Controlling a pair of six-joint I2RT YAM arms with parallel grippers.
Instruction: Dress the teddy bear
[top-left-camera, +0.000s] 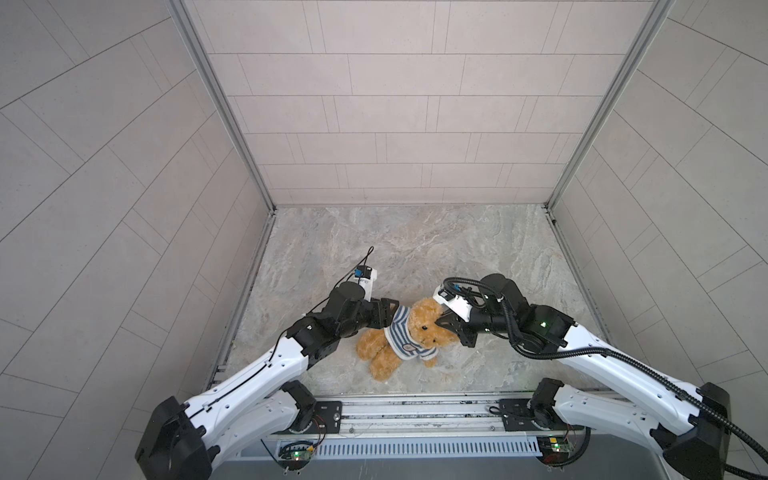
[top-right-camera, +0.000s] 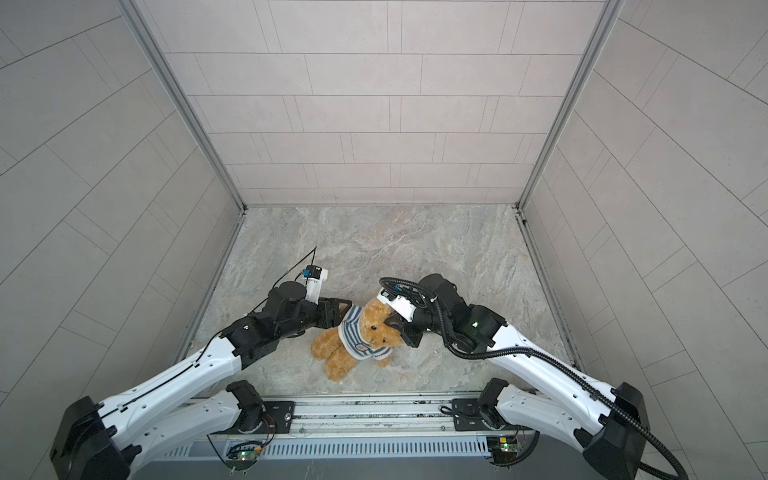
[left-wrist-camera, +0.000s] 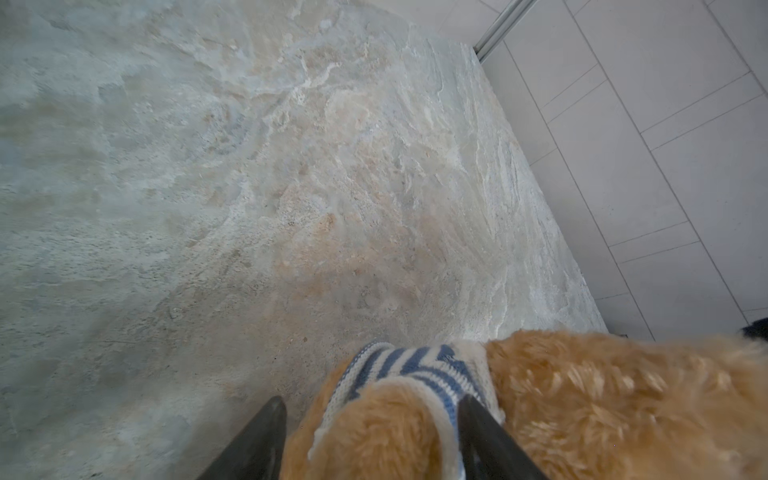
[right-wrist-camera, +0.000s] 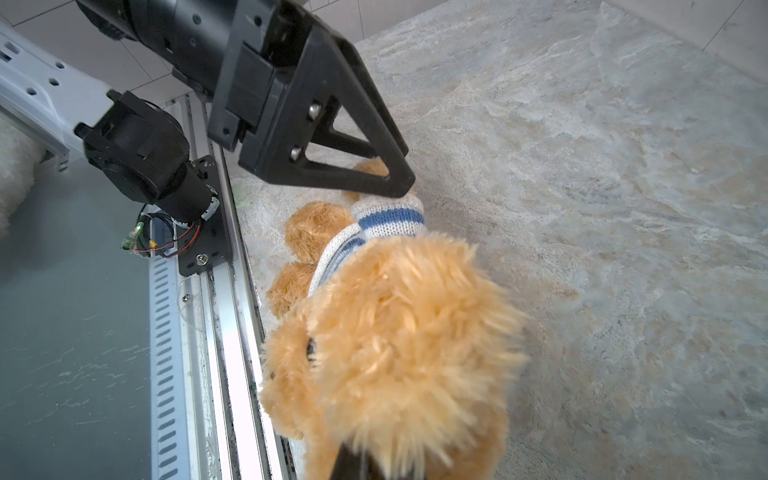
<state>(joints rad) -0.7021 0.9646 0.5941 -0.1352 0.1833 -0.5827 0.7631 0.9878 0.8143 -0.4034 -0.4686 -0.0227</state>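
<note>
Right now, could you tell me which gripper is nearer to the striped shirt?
Left. The left gripper, open, straddles a sleeve of the striped shirt; the right gripper is shut on the head of the teddy bear, clear of the shirt.

**Left arm:** the white-shelled, black-jointed left arm (top-left-camera: 257, 374) reaches inward from the left in both top views, with the elbow bent and the forearm low and near level.

**Left gripper:** the black parallel-finger left gripper (top-left-camera: 395, 311) points toward the centre. Its jaws stand apart, and the left wrist view shows clear space inside one finger (left-wrist-camera: 257, 440).

**Right arm:** the matching white-and-black right arm (top-left-camera: 602, 361) reaches inward from the right, with the wrist angled down.

**Right gripper:** the black right gripper (top-left-camera: 441, 323) is closed, with its tips pinched into the head fur of the small golden-brown plush teddy bear (top-left-camera: 419, 328).

**Spacing:** the two grippers face each other, near but apart.
</note>
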